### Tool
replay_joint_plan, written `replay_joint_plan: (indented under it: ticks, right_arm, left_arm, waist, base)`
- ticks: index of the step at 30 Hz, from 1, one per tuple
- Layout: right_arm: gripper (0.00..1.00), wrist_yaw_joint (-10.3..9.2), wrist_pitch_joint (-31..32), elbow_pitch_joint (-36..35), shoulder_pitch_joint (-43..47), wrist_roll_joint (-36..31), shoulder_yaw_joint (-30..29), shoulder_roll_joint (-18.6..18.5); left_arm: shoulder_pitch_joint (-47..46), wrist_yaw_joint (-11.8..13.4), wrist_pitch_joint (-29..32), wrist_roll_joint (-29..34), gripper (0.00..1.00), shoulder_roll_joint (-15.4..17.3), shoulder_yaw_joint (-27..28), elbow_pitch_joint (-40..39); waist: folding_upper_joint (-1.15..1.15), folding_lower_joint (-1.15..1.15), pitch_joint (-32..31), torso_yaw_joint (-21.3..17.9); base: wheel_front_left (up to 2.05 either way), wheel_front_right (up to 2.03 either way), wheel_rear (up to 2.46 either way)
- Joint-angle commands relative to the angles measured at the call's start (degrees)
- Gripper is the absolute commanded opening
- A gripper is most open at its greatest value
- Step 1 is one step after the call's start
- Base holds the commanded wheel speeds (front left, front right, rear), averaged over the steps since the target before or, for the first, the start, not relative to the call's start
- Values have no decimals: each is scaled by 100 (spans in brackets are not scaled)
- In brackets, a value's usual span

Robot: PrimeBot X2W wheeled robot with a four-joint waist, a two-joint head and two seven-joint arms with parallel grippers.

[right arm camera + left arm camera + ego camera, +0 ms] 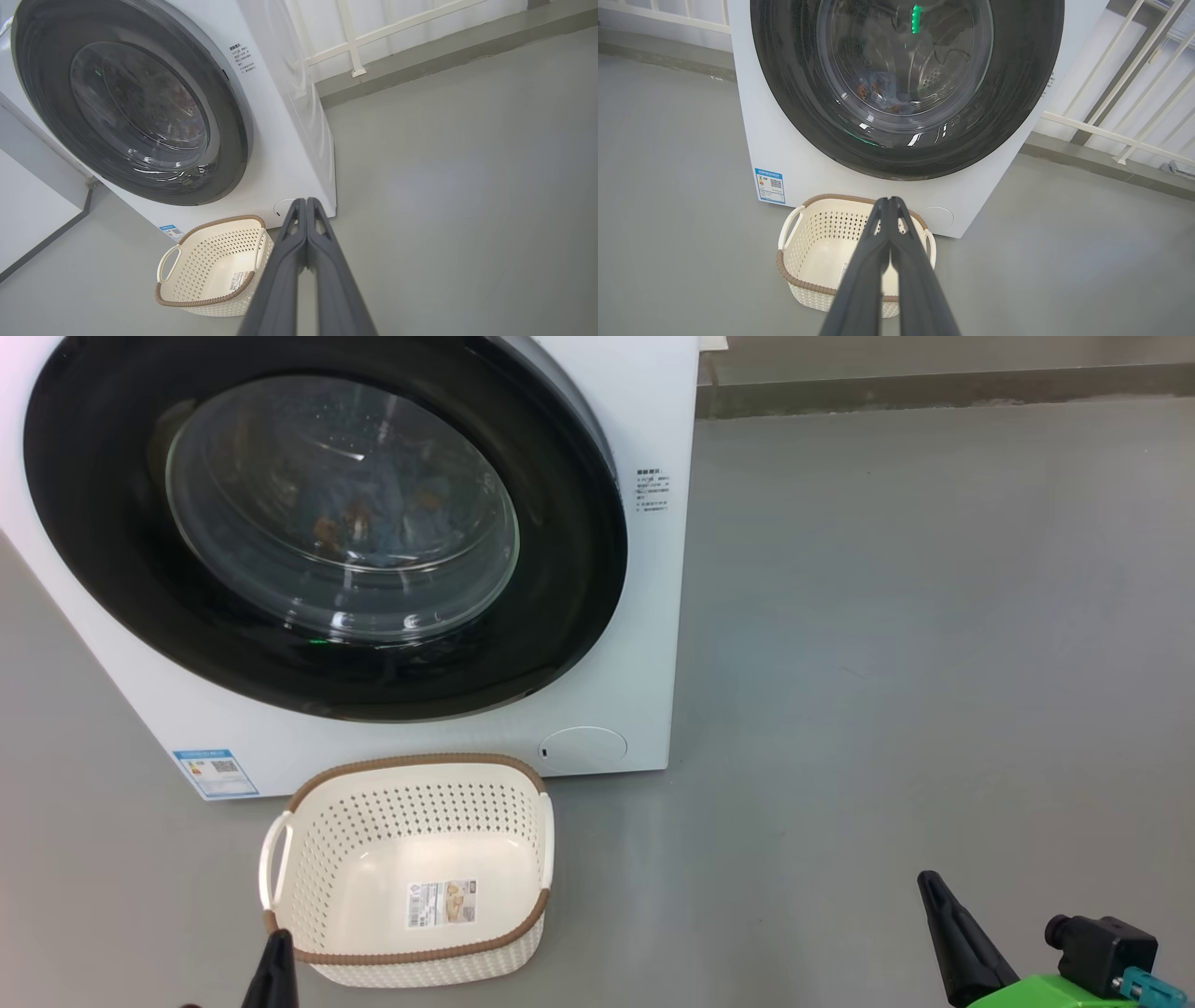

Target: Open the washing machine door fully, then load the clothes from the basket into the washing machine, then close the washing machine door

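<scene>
Fingers of the left gripper [890, 201] are pressed together tip to tip, and nothing is held between them; those of the right gripper [306, 201] are likewise closed on nothing. Just beneath and beyond the left fingertips the basket [817, 228] is seen standing on the grey floor [668, 186], with only its label sticker [441, 903] inside; from the right fingers it lies off to their left and lower. Beyond the basket, straight ahead of both pairs of fingers, the washing machine [794, 154] is found, its blue energy label [769, 185] at the near lower corner. Further up, the washing machine door [794, 93] appears to lie flush against the front, and the clothes [878, 88] are made out through the glass, heaped low in the drum. Loading and closing are therefore judged done, so the last step is taken to be at its end. Whether the latch has caught cannot be told; if not, a firm push on the black rim is called for, otherwise only a clear withdrawal.
</scene>
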Motion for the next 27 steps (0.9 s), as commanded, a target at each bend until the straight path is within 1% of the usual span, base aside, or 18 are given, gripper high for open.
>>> replay_joint_plan:
  ticks: [1, 27]
  right_arm:
    - [0, -6, 21, -110, -268, 206, -15, -54]
    - [0, -13, 217, 107, -467, 1847, -80, -77]
  left_arm:
    - [-259, -73, 43, -192, 0, 50, 106, -101]
    - [-521, -232, 424, -1826, 0, 19, 352, 72]
  waist:
    - [0, -1, 3, -3]
    - [0, -1, 48, -40]
  base:
    - [0, 0, 0]
    - [0, 0, 0]
